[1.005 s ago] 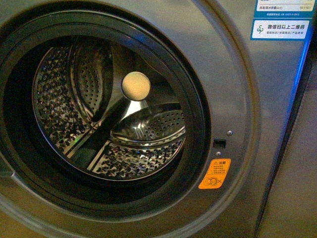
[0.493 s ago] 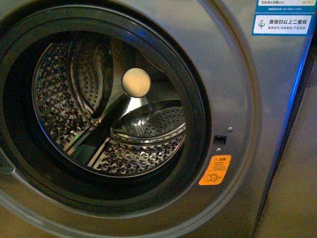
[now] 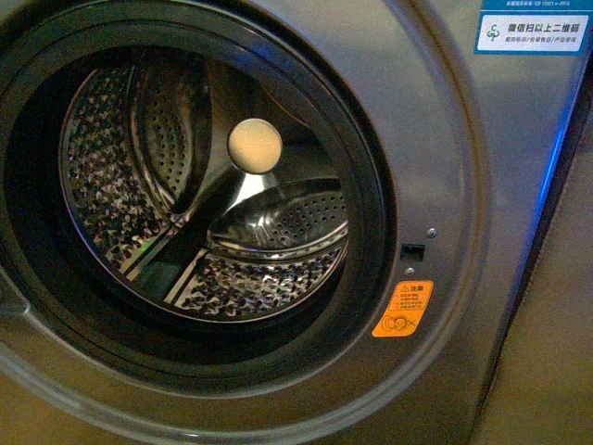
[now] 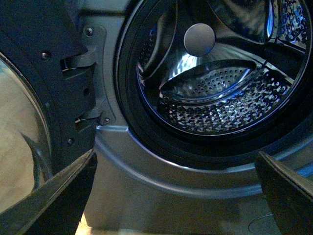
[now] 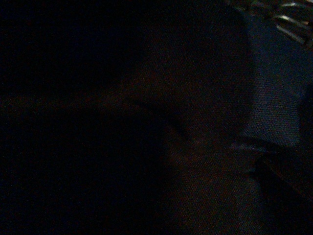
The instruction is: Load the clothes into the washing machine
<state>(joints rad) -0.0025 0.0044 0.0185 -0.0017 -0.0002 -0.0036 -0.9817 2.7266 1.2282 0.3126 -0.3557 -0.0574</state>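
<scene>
1. The washing machine (image 3: 463, 139) fills the front view, silver-grey, with its round mouth open and ringed by a black rubber seal (image 3: 372, 185).
2. Inside, the perforated steel drum (image 3: 102, 185) shows its lifter ribs and a pale round hub (image 3: 255, 146) at the back wall.
3. An orange warning sticker (image 3: 403, 309) sits on the front panel just below a small dark latch slot (image 3: 412, 250). A blue-and-white label (image 3: 528, 32) is at the upper corner, and blue light (image 3: 556, 158) runs down the machine's right edge.
4. In the left wrist view the door (image 4: 29, 122) stands swung open on its hinge (image 4: 90, 73), beside the mouth.
5. The left gripper (image 4: 176, 196) is in front of the machine below the mouth, its jaws spread wide, with 2 dark fingers (image 4: 58, 196) well apart and nothing between them.
6. The right wrist view is dark, so I cannot tell how the right jaws stand.
7. The clothes appear in no readable view, so I cannot tell where they lie.
</scene>
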